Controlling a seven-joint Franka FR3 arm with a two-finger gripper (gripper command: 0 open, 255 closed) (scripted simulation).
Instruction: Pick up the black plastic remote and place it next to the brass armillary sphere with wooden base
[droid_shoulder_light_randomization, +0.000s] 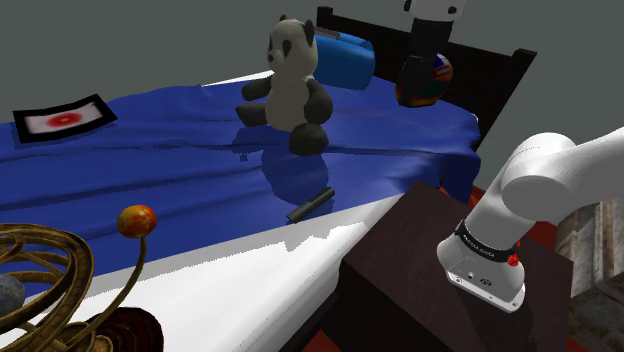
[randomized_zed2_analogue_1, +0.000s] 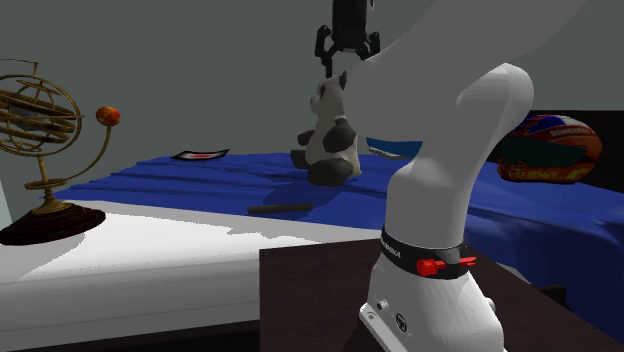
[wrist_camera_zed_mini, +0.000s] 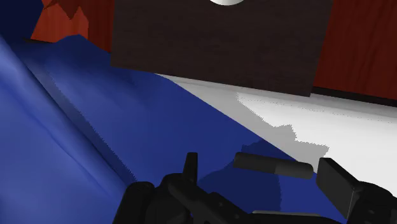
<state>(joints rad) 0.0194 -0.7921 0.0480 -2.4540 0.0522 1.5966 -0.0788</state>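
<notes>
Tool (randomized_zed2_analogue_1: 347, 56) released, empty, poised high, probably lining up | slim black bar-shaped remote (wrist_camera_zed_mini: 273, 163) flat on blue blanket (droid_shoulder_light_randomization: 180, 150) | brass armillary sphere on dark base (randomized_zed2_analogue_1: 40, 120) well apart

Readable words or numbers: "BWT" on the helmet.
Black band (droid_shoulder_light_randomization: 489, 249) on the arm's lower link: small white lettering, too small to read.
Arm's foot: a small round mark (randomized_zed2_analogue_1: 401, 321), not legible.
Card (droid_shoulder_light_randomization: 63, 119) at the bed's far end, on the shoulder view's left: red-and-white target sign, black border.
Helmet (randomized_zed2_analogue_1: 548, 148): coloured stripes, legible lettering "BWT".
</notes>
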